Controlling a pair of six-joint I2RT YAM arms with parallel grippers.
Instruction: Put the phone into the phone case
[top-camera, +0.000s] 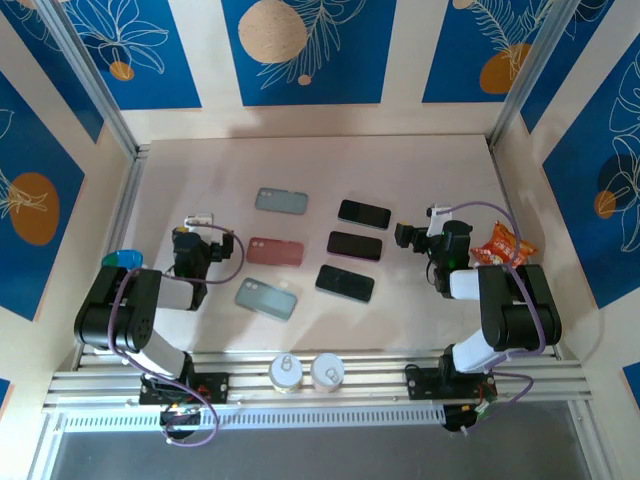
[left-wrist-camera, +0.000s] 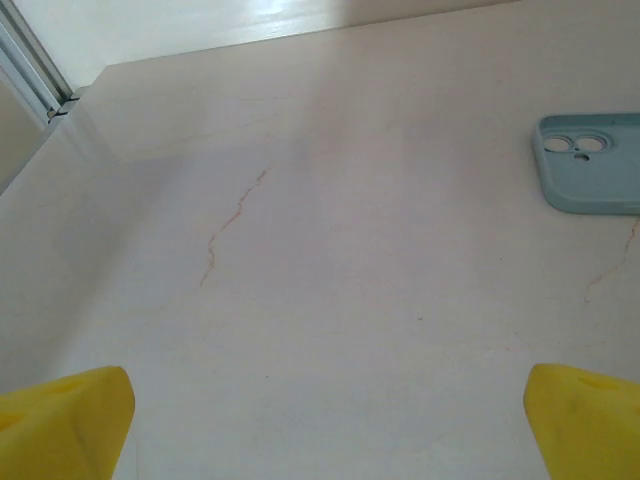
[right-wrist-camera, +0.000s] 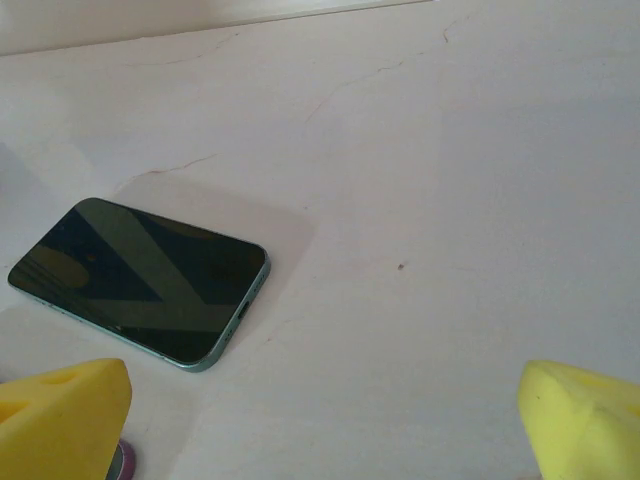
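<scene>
Pale table (top-camera: 420, 170), dark phone (right-wrist-camera: 140, 280), teal case (left-wrist-camera: 595, 165)

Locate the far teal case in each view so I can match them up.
Top external: far case, upper left of centre, lens cutout at its left end.
Left wrist: far case at the right edge, cutout facing left.
Right wrist: aims at a phone, lower left.
Shared landmark: the pale table, with thin reddish veins in both wrist views.
</scene>
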